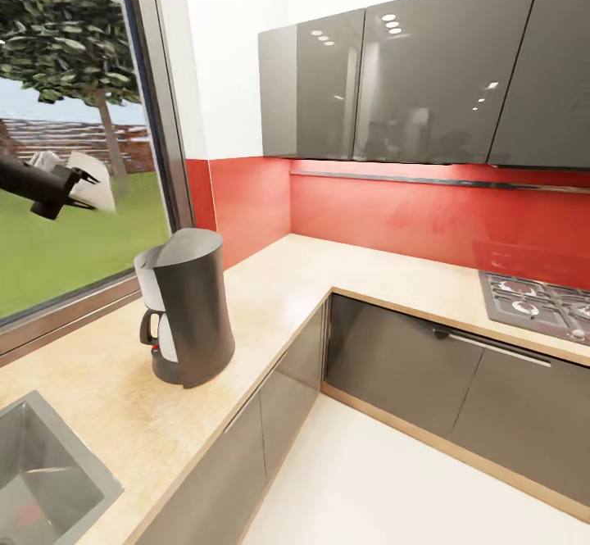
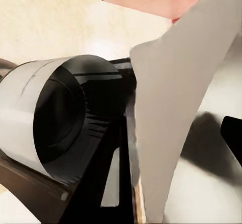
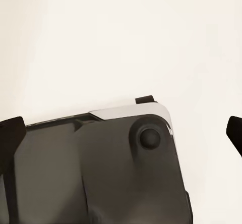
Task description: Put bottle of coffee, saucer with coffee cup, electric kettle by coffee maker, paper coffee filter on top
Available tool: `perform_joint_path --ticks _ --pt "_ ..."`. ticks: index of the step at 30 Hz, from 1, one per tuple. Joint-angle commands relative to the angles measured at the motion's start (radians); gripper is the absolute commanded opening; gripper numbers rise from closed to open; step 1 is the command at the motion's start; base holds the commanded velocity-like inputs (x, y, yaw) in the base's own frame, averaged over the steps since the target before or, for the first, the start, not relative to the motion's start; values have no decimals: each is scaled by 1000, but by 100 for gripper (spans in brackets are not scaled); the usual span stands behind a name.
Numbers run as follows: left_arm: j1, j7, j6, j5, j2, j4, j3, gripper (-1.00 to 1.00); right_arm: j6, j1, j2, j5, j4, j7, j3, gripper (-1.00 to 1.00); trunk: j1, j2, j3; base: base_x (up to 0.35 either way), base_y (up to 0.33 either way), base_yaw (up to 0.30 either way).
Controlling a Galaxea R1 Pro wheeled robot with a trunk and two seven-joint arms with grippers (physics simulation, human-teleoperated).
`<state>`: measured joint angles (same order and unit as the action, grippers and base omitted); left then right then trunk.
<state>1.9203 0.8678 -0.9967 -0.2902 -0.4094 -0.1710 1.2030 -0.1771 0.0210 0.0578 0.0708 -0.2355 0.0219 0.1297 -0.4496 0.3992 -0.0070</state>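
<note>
The coffee maker (image 1: 188,307) stands on the kitchen countertop (image 1: 279,283) near the window, its dark curved shell facing the room. My left gripper (image 1: 70,187) hovers up and to the left of it, in front of the window, shut on a white paper coffee filter (image 1: 92,180). In the left wrist view the filter (image 2: 176,108) hangs as a pale sheet beside the coffee maker (image 2: 55,118), seen from above. My right gripper (image 3: 121,133) is open, its dark fingertips (image 3: 7,133) far apart over a dark rounded body on pale floor.
A steel sink (image 1: 49,463) is set into the counter at the near left. A gas hob (image 1: 537,303) lies at the right. Glossy grey wall cabinets (image 1: 410,78) hang over the red backsplash. The pale floor (image 1: 385,488) fills the corner.
</note>
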Motion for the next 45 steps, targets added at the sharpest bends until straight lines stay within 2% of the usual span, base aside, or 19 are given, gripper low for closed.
perform_joint_path --ticks 1,4,8,11,12,13,18,28,34,39,45 --pt "6 15 -2 -16 0 5 4 -100 -4 0 0 7 1 0 2 100 0 1 -1 0 0 0" --pt "23 31 -1 -37 0 17 20 -100 -4 0 0 7 2 0 2 100 0 1 -1 0 0 0" --pt "27 54 0 -61 0 22 19 -100 -4 0 0 7 3 1 2 100 0 1 -1 0 0 0" --pt "10 63 2 -62 3 39 18 -100 -4 0 0 7 4 1 2 100 0 1 -1 0 0 0" --pt "-30 63 3 -62 3 48 18 -100 -4 0 0 7 4 1 2 100 0 1 -1 0 0 -24" --pt "-46 63 4 -63 3 52 17 -100 -4 0 0 8 4 1 2 100 0 1 -1 0 0 -115" --pt "-66 63 6 -63 4 56 16 -100 -4 0 -1 8 4 1 2 100 0 1 -1 0 0 -198" --pt "-79 65 9 -57 4 56 15 -100 -4 0 0 7 4 1 2 100 0 1 -1 0 0 -30" --pt "-87 64 9 -30 2 55 15 -100 -4 0 0 7 5 1 1 100 0 1 -1 0 0 0" --pt "-128 62 6 -14 6 56 15 -100 -4 0 -1 7 5 1 1 100 0 1 -1 0 0 0" --pt "-140 62 4 -12 7 57 15 -100 -4 0 -1 7 5 1 1 100 0 1 -1 0 0 0"
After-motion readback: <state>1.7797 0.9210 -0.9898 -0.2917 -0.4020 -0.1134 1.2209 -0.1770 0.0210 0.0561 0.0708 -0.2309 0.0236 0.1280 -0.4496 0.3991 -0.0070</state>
